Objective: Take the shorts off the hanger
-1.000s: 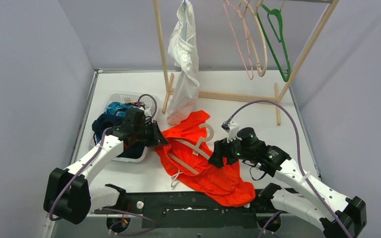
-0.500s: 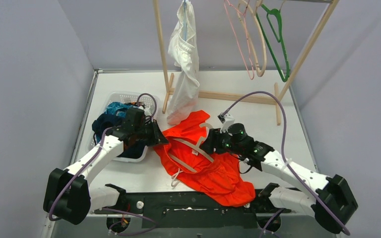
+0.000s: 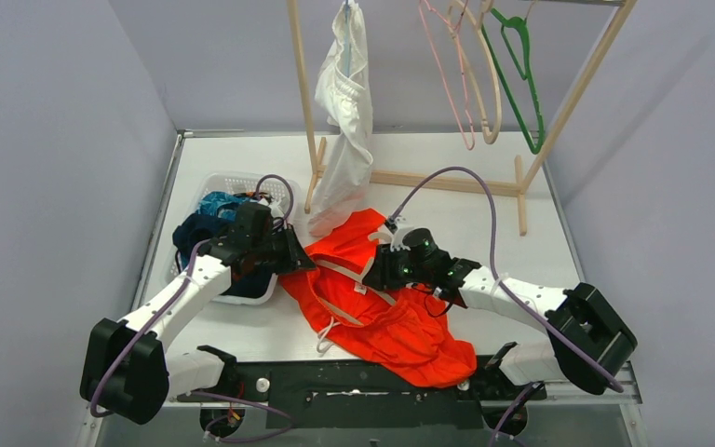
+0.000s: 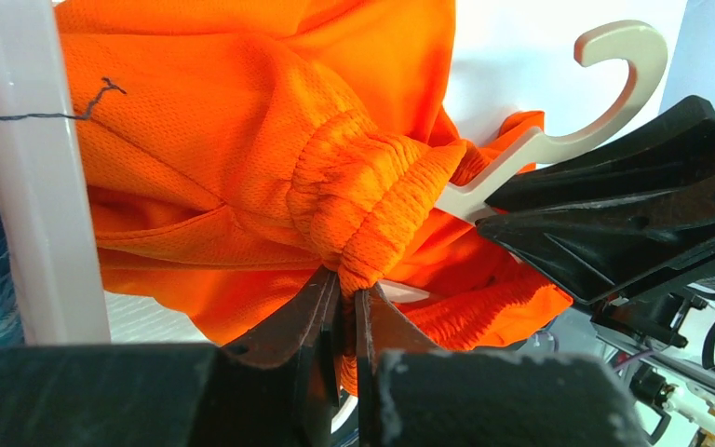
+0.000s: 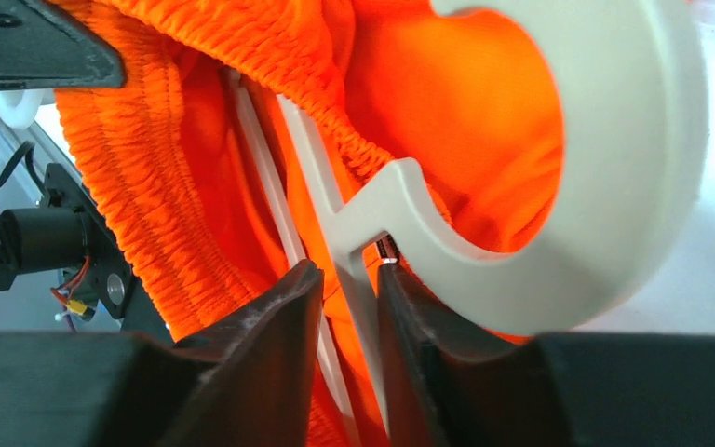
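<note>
Pinching a bunched fold of the orange shorts' (image 4: 242,140) elastic waistband, the left gripper (image 4: 346,291) has its fingers pressed together on the cloth. Just ahead of it, the right gripper (image 5: 344,298) is closing around the neck of the hanger (image 5: 614,186), whose hook curls beyond the fingertips and whose arm runs under the waistband. The shorts lie spread on the table (image 3: 447,154) between both grippers. A basket (image 3: 233,179) sits beside the left gripper. White shorts (image 3: 344,102) hang on the rack (image 3: 577,88) beyond.
</note>
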